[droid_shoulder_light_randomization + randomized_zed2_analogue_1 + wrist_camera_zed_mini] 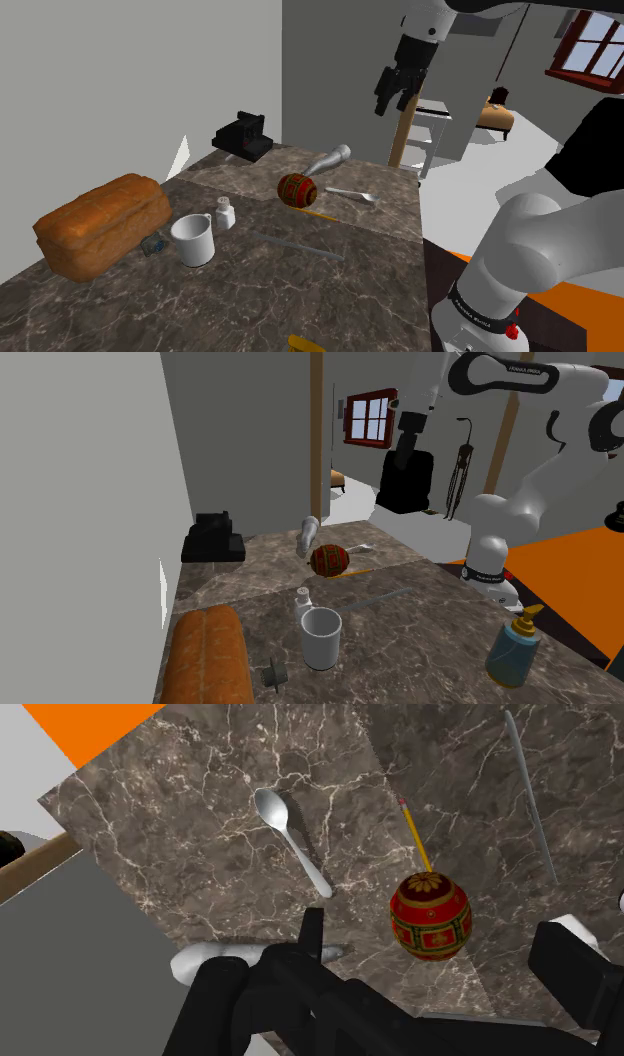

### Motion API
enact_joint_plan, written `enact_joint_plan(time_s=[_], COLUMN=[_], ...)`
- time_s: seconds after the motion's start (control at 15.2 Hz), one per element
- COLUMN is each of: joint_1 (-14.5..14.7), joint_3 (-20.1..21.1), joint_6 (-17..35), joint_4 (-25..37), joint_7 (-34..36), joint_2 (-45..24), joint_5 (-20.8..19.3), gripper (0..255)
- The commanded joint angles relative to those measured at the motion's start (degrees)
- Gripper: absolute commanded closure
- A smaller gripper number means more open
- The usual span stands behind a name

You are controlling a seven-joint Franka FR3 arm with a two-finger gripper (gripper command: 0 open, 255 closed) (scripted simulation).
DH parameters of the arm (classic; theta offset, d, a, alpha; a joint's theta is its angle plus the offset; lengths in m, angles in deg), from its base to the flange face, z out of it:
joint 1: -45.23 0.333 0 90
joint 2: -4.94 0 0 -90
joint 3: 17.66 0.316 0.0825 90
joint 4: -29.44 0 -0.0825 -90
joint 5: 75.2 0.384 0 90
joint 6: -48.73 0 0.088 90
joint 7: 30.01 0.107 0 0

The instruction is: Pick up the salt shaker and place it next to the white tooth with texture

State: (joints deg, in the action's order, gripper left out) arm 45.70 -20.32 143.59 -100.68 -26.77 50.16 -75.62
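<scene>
Two black fingers (pixel 312 936) of the gripper (pixel 388 100) stand wide apart, clasping nothing, above the marble table (pixel 380 240). The pale grey tooth lies on its side outside them, at one o'clock from the red ball (pixel 297 188) in the shoulder view.

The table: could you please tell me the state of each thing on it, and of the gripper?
Gripper: open, empty, raised in the air.
Shaker: upright, untouched.
Mug: upright.
Red egg: lying on its side.
Spoon: lying flat.
Pencil: lying flat.
Soap bottle: upright, pump on.
</scene>
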Motion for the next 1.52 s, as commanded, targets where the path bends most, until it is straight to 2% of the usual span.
enact_joint_plan(time_s=[0.0, 0.73, 1.45], joint_1=[0.00, 4.57, 8.05], joint_3=[0.00, 5.35, 11.15], joint_6=[0.00, 21.19, 40.70], joint_4=[0.00, -7.33, -5.81], joint_7=[0.00, 1.30, 3.07], joint_2=[0.00, -10.84, -28.77], joint_5=[0.00, 3.25, 3.63], gripper=[0, 0, 0])
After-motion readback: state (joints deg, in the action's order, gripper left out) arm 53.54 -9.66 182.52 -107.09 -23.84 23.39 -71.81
